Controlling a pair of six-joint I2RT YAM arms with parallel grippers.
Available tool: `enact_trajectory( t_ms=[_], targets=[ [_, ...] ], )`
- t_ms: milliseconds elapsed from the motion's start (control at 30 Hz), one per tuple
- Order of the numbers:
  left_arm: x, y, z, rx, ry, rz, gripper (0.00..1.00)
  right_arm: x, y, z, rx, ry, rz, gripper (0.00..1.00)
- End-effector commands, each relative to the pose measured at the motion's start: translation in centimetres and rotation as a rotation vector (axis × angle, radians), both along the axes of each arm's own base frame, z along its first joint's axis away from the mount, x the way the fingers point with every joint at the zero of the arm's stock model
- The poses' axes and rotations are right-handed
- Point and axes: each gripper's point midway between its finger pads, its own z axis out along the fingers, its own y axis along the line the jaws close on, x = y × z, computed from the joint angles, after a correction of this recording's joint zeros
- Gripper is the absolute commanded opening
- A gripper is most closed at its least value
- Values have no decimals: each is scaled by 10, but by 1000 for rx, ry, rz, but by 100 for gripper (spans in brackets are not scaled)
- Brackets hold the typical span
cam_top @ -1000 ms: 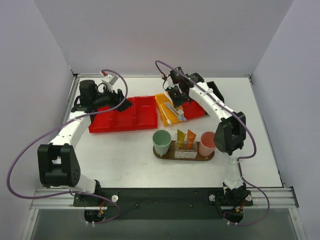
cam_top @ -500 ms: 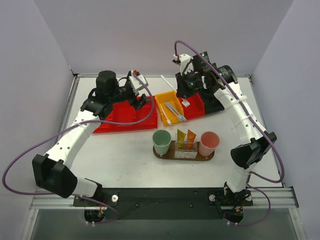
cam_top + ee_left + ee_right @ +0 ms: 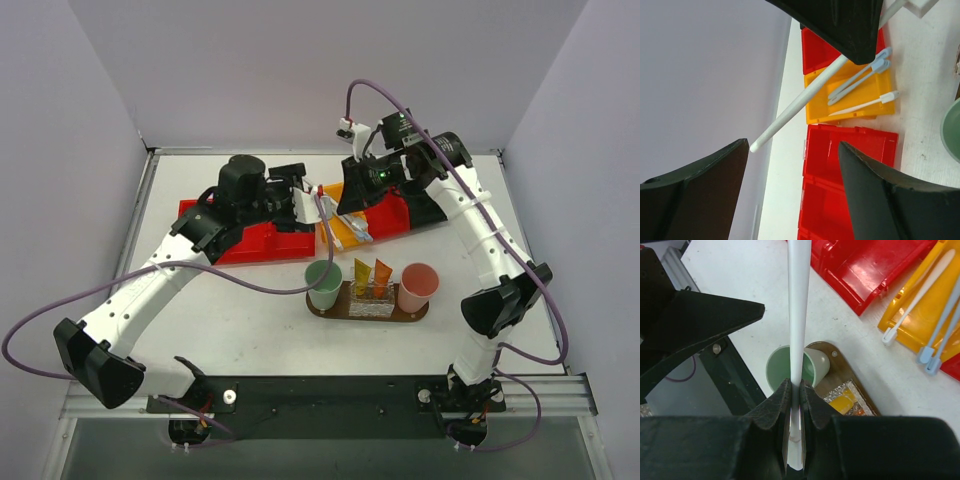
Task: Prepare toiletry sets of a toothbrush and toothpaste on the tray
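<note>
White tabletop [image 3: 250, 320], and clamping tight on 1 toothbrush [image 3: 797, 315] with the right gripper [image 3: 796, 385] above the yellow bin [image 3: 840, 118], left gripper [image 3: 793, 145] spread wide and empty alongside, 2 toothpaste tubes [image 3: 371, 272] standing on the tray [image 3: 318, 310], seemingly no brush delivered yet, 3 spare brushes [image 3: 860, 82] binned.

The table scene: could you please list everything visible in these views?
tray: one, dark brown, front centre.
green cup: one, tray's left end.
pink cup: one, tray's right end.
toothpaste tubes: two, orange and yellow, upright between the cups.
yellow bin: one, behind the tray.
red bins: at least two, flanking the yellow bin.
toothbrushes: four, two white and two light blue, three in the yellow bin, one held.
left gripper: open, near the held toothbrush.
right gripper: shut on one toothbrush.
</note>
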Motion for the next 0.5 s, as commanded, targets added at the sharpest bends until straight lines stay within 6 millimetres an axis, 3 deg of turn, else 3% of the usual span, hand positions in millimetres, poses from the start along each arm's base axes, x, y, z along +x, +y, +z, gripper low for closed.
enact_trajectory(
  t_ms=[0, 300, 467],
  targets=[
    [-1, 4, 28, 55, -108, 6, 83, -25, 7, 10, 68, 66, 65, 0],
    [2, -18, 10, 149, -140, -17, 83, -32, 16, 6, 108, 128, 107, 0],
    [4, -25, -1, 172, -136, -24, 78, -38, 20, 10, 142, 154, 136, 0]
  ],
)
